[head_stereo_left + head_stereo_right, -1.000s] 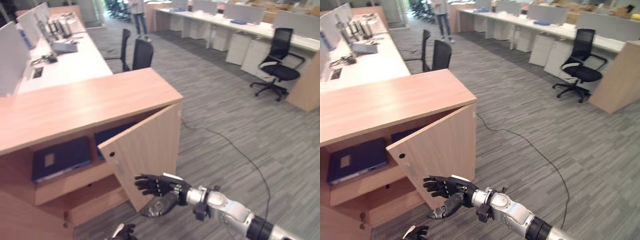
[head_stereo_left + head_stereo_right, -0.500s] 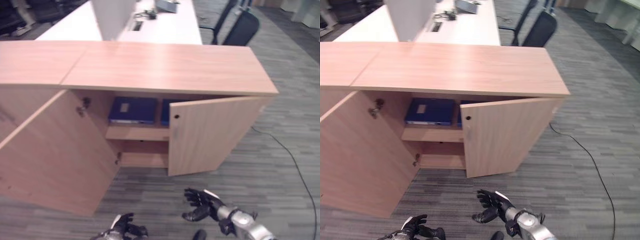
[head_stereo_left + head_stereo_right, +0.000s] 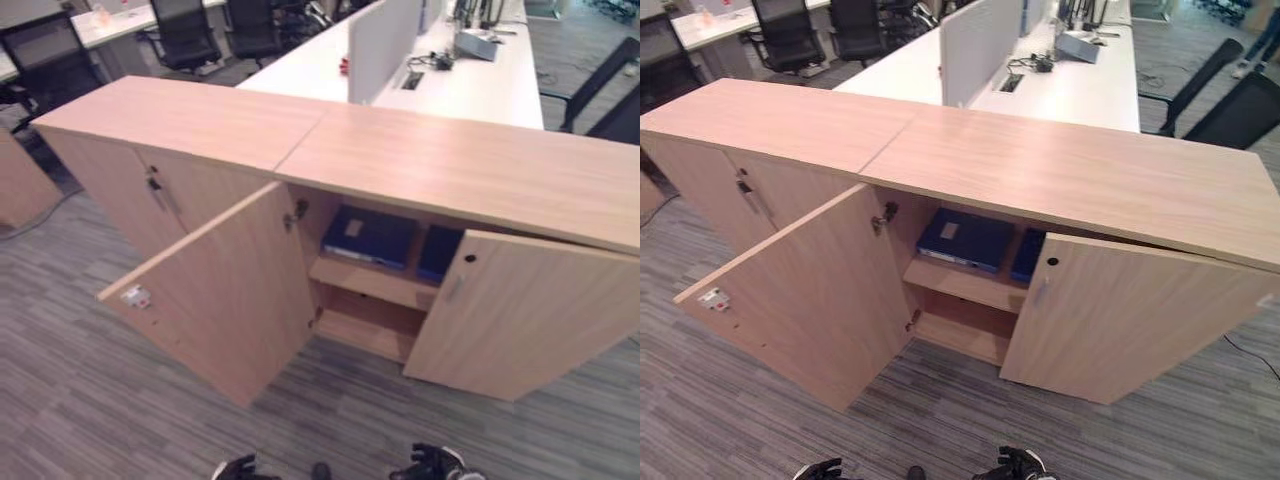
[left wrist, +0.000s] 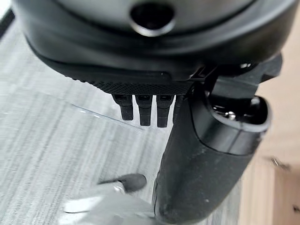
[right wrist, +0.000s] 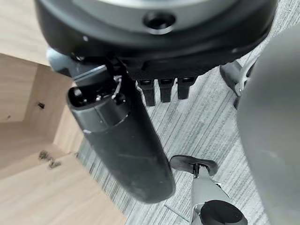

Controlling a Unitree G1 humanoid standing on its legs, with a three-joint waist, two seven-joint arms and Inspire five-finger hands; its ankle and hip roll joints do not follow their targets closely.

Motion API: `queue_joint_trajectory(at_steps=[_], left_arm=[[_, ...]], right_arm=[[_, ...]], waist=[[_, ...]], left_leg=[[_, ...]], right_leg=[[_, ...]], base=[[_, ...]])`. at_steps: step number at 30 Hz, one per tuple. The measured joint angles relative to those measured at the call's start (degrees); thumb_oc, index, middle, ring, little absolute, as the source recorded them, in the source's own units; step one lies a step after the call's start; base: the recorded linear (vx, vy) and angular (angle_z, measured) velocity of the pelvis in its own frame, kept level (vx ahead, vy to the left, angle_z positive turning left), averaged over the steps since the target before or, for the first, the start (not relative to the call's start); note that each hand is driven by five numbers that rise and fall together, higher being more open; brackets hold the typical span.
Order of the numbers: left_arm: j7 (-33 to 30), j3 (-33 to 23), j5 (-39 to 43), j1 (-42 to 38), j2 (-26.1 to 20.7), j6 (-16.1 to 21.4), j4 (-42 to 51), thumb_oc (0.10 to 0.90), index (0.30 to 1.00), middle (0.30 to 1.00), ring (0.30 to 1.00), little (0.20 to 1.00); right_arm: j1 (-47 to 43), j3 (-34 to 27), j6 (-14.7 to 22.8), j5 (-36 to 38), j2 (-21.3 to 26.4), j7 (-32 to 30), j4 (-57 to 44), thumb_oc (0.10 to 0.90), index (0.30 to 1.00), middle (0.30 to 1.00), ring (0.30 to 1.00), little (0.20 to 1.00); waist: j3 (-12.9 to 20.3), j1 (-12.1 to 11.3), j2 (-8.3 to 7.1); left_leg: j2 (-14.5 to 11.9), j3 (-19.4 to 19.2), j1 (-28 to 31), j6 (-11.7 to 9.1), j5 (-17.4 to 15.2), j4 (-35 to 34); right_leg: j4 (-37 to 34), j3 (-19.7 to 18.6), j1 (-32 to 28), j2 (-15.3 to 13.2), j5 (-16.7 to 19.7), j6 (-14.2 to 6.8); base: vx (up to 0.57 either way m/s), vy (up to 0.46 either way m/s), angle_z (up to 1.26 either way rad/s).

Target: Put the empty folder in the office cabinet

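The wooden office cabinet (image 3: 450, 165) stands before me with both doors swung out: the left door (image 3: 220, 290) wide, the right door (image 3: 530, 315) partly. On its upper shelf a dark blue folder (image 3: 370, 236) lies flat, with a second blue folder (image 3: 440, 253) beside it, half hidden behind the right door. The lower shelf (image 3: 365, 325) holds nothing I can see. My left hand (image 3: 240, 468) and right hand (image 3: 432, 463) sit low above the carpet, well short of the cabinet. In the wrist views the left hand (image 4: 206, 159) and right hand (image 5: 122, 140) are relaxed and hold nothing.
A closed cabinet section (image 3: 110, 175) adjoins on the left. Behind the cabinet runs a white desk (image 3: 470, 85) with a divider panel (image 3: 385, 40). Black office chairs (image 3: 190, 30) stand at the back left. Grey carpet (image 3: 80, 400) lies in front of the doors.
The camera has swung, so the whole picture has shifted and the cabinet now shows from further left. My right hand has dropped from raised before the door to the lower edge.
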State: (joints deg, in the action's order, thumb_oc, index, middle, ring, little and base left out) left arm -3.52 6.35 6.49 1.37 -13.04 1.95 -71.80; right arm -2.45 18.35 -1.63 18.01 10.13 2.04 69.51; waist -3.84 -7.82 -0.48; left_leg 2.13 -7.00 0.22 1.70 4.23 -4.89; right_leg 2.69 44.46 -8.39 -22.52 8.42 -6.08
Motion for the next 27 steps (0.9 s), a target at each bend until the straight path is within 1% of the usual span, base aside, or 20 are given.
queue_joint_trajectory(at_steps=[1,2,3,4,5,6,7,8,9,10,12,13,15,17,19,20,22,23,25,27], left_arm=[[-0.05,0.06,0.05,-0.07,-0.22,-0.01,0.01,0.800,0.900,0.900,0.900,0.900],[-0.23,0.06,0.09,0.03,-0.56,-0.05,-0.04,0.800,0.900,0.900,0.900,0.900],[-0.87,-0.72,1.96,-0.13,-1.15,-0.29,-0.01,0.800,0.900,0.900,0.900,0.900],[-1.04,-1.49,4.19,-0.77,-1.71,-0.19,0.01,0.800,0.900,0.900,0.900,0.900],[-1.43,-1.79,5.61,-1.31,-2.57,0.51,0.01,0.800,0.900,0.900,0.900,0.900],[-1.58,-2.07,6.72,-1.84,-3.15,0.86,0.64,0.800,0.900,0.900,0.900,0.900],[-1.79,-2.11,6.79,-2.15,-3.32,0.95,1.59,0.800,0.900,0.900,0.900,0.900],[-1.77,-2.15,7.35,-2.05,-3.45,1.00,3.03,0.800,0.900,0.900,0.900,0.900],[-1.90,-3.35,9.10,0.09,-3.75,1.02,7.95,0.800,0.900,0.900,0.900,0.900],[-2.13,-4.30,9.14,1.12,-4.02,1.16,9.55,0.800,0.900,0.900,0.900,0.900],[-2.98,-5.29,9.27,2.15,-4.69,0.91,11.11,0.800,0.900,0.900,0.900,0.900],[-3.44,-6.58,9.75,3.42,-5.56,0.82,13.62,0.800,0.900,0.900,0.900,0.900],[-3.44,-7.96,11.02,4.46,-6.69,0.54,17.75,0.800,0.900,0.900,0.900,0.900],[-3.53,-10.79,11.13,4.16,-8.03,0.84,20.78,0.800,0.900,0.900,0.900,0.900],[-4.08,-11.33,10.61,3.44,-12.60,0.79,20.74,0.800,0.900,0.900,0.900,0.900],[-5.00,-11.85,10.08,3.11,-16.12,0.87,20.71,0.800,0.900,0.900,0.900,0.900],[-4.91,-12.71,8.05,1.15,-20.83,-0.43,18.69,0.800,0.900,0.900,0.900,0.900],[-5.54,-13.42,6.45,0.55,-24.20,-0.68,18.43,0.800,0.900,0.900,0.900,0.900],[-6.14,-12.99,6.04,-1.53,-29.83,-0.71,19.76,0.800,0.900,0.900,0.900,0.900],[-6.37,-12.58,5.25,-3.24,-31.55,-0.70,20.74,0.800,0.900,0.900,0.900,0.900]], right_arm=[[0.12,-0.05,-0.02,0.00,-0.02,-0.17,0.62,0.800,0.900,0.900,0.900,0.900],[-0.11,-0.16,0.19,-0.06,0.15,-0.44,0.59,0.800,0.900,0.900,0.900,0.900],[-0.27,-1.85,0.39,0.19,0.14,-0.67,1.19,0.800,0.900,0.900,0.900,0.900],[-0.25,-4.30,1.15,0.71,-0.04,-0.85,1.40,0.800,0.900,0.900,0.900,0.900],[-0.69,-6.45,1.72,1.45,-0.32,-1.93,3.15,0.800,0.900,0.900,0.900,0.900],[-1.06,-8.14,1.58,2.40,-0.35,-2.37,4.79,0.800,0.900,0.900,0.900,0.900],[-0.66,-12.29,1.53,4.03,-0.24,-2.54,9.20,0.800,0.900,0.900,0.900,0.900],[0.61,-14.17,1.35,4.83,0.30,-3.05,10.49,0.800,0.900,0.900,0.900,0.900],[0.97,-17.01,0.86,4.70,1.48,-3.38,13.77,0.800,0.900,0.900,0.900,0.900],[1.24,-17.34,0.90,4.75,2.08,-3.57,14.48,0.800,0.900,0.900,0.900,0.900],[2.37,-17.49,0.97,4.69,2.94,-3.77,14.07,0.800,0.900,0.900,0.900,0.900],[2.62,-18.13,1.03,4.52,3.24,-3.80,13.85,0.800,0.900,0.900,0.900,0.900],[2.84,-19.94,0.64,3.26,3.38,-3.78,13.41,0.800,0.900,0.900,0.900,0.900],[4.00,-21.28,0.63,2.38,3.42,-3.78,12.93,0.800,0.900,0.900,0.900,0.900],[6.12,-21.87,0.55,2.38,3.43,-3.63,11.70,0.800,0.900,0.900,0.900,0.900],[7.50,-21.96,0.42,2.38,3.60,-3.68,11.74,0.800,0.900,0.900,0.900,0.900],[8.50,-22.01,-0.23,2.25,4.36,-3.17,11.83,0.800,0.900,0.900,0.900,0.900],[9.26,-21.73,-0.06,2.23,4.20,-3.32,11.74,0.800,0.900,0.900,0.900,0.900],[10.00,-21.28,-0.43,2.23,4.40,-2.93,11.74,0.800,0.900,0.900,0.900,0.900],[9.96,-21.21,-0.41,2.23,4.34,-2.77,11.58,0.800,0.900,0.900,0.900,0.900]], waist=[[-0.01,0.02,0.12],[-0.46,-0.04,0.93],[-0.60,1.09,1.22],[-0.70,2.65,1.53],[-0.72,3.38,1.35],[-0.58,2.95,0.58],[0.09,4.27,0.13],[0.39,4.37,0.34],[0.67,2.83,1.12],[0.65,2.36,1.71],[0.71,2.36,2.64],[0.74,2.71,2.93],[1.10,2.74,2.96],[1.74,2.65,2.35],[2.72,3.05,1.14],[3.51,3.05,0.12],[3.68,3.44,-0.23],[4.12,3.69,-1.12],[4.47,4.19,-1.43],[4.57,4.48,-1.37]], left_leg=[[0.04,1.08,-0.07,0.70,0.35,-0.01],[-0.26,2.17,-0.37,1.09,0.51,0.04],[-0.69,4.89,-1.03,2.54,1.50,0.26],[-0.97,7.58,-2.26,2.33,2.11,0.61],[-0.83,9.57,-2.75,2.01,2.75,0.20],[0.00,10.13,-2.91,1.59,3.04,-0.05],[1.72,14.08,-3.04,0.83,3.65,-0.05],[1.80,14.20,-2.49,0.48,3.90,-0.07],[1.48,13.70,-2.49,0.01,4.09,-0.06],[1.33,13.65,-2.69,-0.05,4.12,-0.05],[1.13,13.66,-3.18,-0.24,4.26,-0.05],[1.09,13.82,-3.29,-0.33,4.32,-0.07],[0.99,14.29,-3.13,-0.47,4.32,-0.08],[1.04,15.24,-3.18,-0.61,4.37,-0.08],[1.05,15.80,-2.82,-0.91,4.15,-0.08],[1.03,15.84,-2.75,-1.07,4.06,-0.07],[1.00,15.87,-2.27,-1.43,4.06,-0.08],[1.03,15.92,-1.85,-1.56,3.98,-0.09],[1.03,15.84,-1.29,-1.26,3.66,-0.09],[1.05,15.62,-1.14,-1.30,3.69,-0.09]], right_leg=[[1.63,-0.78,0.29,-0.37,-0.16,-0.22],[3.63,-3.84,1.64,-0.57,-2.55,-1.23],[3.51,-17.56,3.98,3.21,-7.38,-2.42],[2.48,-29.59,5.13,7.71,-10.34,-3.92],[0.53,-34.96,5.94,10.74,-11.50,-3.95],[-1.30,-34.29,5.95,11.14,-11.25,-3.01],[-5.16,-31.61,2.75,10.92,-7.88,-1.65],[-6.46,-29.49,1.63,10.83,-7.56,-1.42],[-6.98,-28.50,1.26,10.98,-7.61,-1.63],[-7.29,-28.12,1.31,11.06,-7.49,-1.56],[-8.00,-27.99,1.46,11.35,-7.02,-1.19],[-8.04,-27.54,1.39,11.41,-6.63,-1.42],[-8.04,-26.90,0.94,11.52,-6.66,-1.43],[-8.04,-25.96,0.53,11.63,-6.87,-1.26],[-8.04,-25.07,-0.18,11.70,-7.12,-1.01],[-8.04,-24.91,-0.29,11.74,-7.25,-0.98],[-8.05,-24.63,-0.84,11.68,-7.31,-1.02],[-8.05,-24.37,-1.36,11.71,-7.61,-1.10],[-8.05,-24.37,-1.67,11.49,-7.85,-1.38],[-8.04,-24.35,-1.71,11.36,-7.76,-1.44]], base=[[0.00,0.101,0.57],[0.02,0.127,0.60],[0.02,0.109,0.93],[0.10,0.023,1.34],[0.07,-0.013,1.15],[0.12,-0.060,1.45],[0.09,-0.041,1.27],[0.10,-0.053,1.19],[0.03,-0.023,0.39],[0.03,-0.025,0.01],[0.03,-0.029,-0.03],[0.03,-0.048,0.05],[0.04,-0.060,0.12],[0.03,-0.057,0.22],[0.03,-0.061,0.19],[0.05,-0.077,0.06],[0.05,-0.067,0.04],[0.04,-0.054,0.03],[0.04,-0.041,-0.05],[0.03,-0.013,-0.06]])
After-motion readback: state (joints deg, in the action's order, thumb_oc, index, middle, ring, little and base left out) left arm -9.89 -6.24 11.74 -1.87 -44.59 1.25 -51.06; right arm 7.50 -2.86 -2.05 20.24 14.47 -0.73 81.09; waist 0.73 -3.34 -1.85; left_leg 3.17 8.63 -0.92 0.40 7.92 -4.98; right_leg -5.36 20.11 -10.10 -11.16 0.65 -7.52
